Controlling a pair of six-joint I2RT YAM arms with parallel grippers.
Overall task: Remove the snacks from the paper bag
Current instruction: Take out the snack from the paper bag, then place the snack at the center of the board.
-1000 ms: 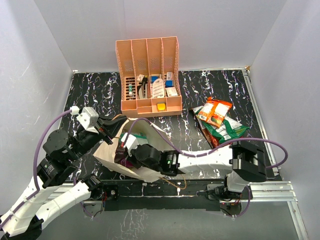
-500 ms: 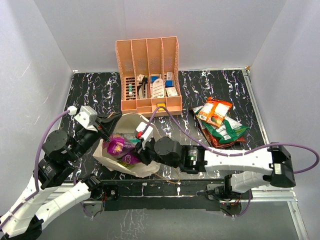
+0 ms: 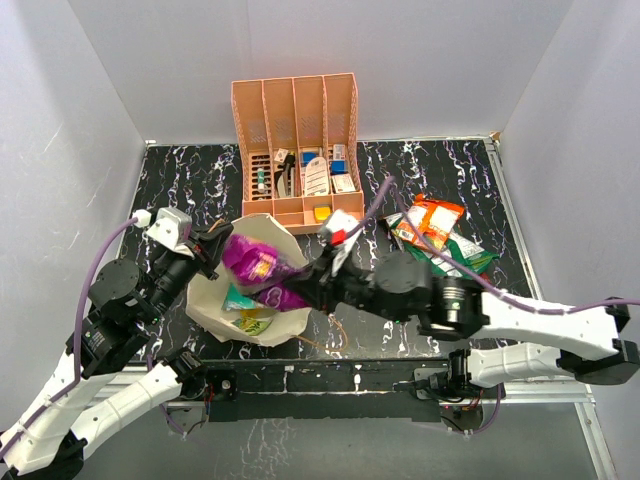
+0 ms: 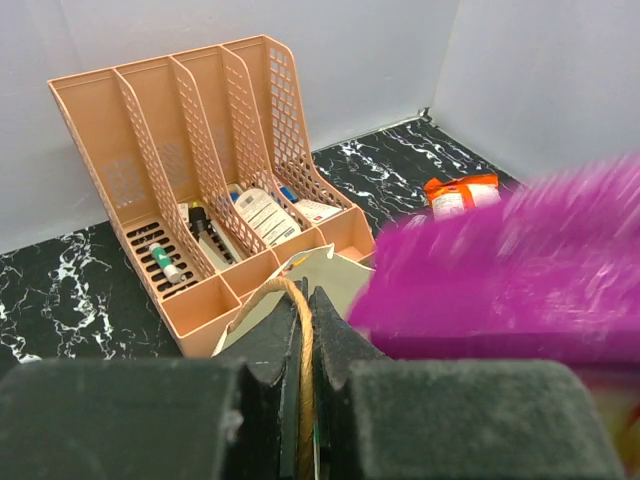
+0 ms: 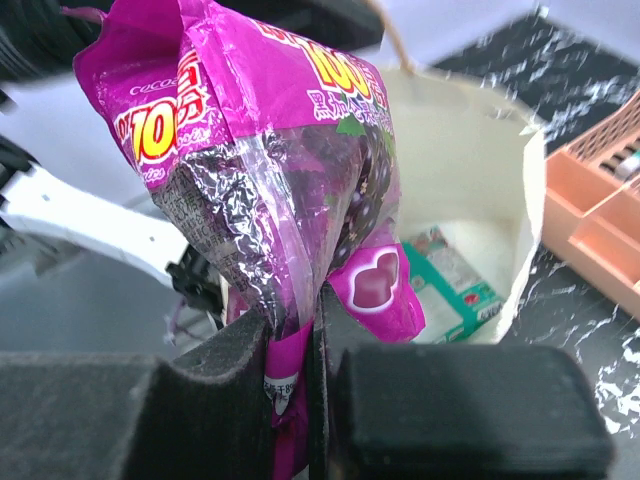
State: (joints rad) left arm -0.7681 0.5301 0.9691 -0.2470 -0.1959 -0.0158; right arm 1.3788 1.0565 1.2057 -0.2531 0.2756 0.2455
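Note:
The tan paper bag (image 3: 212, 297) stands open at the table's front left. My left gripper (image 3: 213, 243) is shut on its brown cord handle (image 4: 304, 345), holding the rim up. A purple snack packet (image 3: 260, 268) hangs over the bag's mouth, pinched at its lower edge by my right gripper (image 5: 315, 325). In the left wrist view the purple packet (image 4: 520, 270) is a blurred magenta mass at the right. A teal-white packet (image 5: 452, 283) lies inside on the bag's floor (image 5: 470, 225). Orange (image 3: 430, 222) and green (image 3: 457, 262) packets lie piled on the table at the right.
A peach slotted organizer (image 3: 297, 150) with small boxes and bottles stands at the back centre, just behind the bag. It also fills the left of the left wrist view as the organizer (image 4: 180, 170). White walls close in the black marbled table (image 3: 180, 180) on three sides.
My right gripper has come up out of the bag with the purple packet and shifted right. The arm no longer reaches into the bag's mouth, showing the packets inside. The left gripper keeps hold of the handle.

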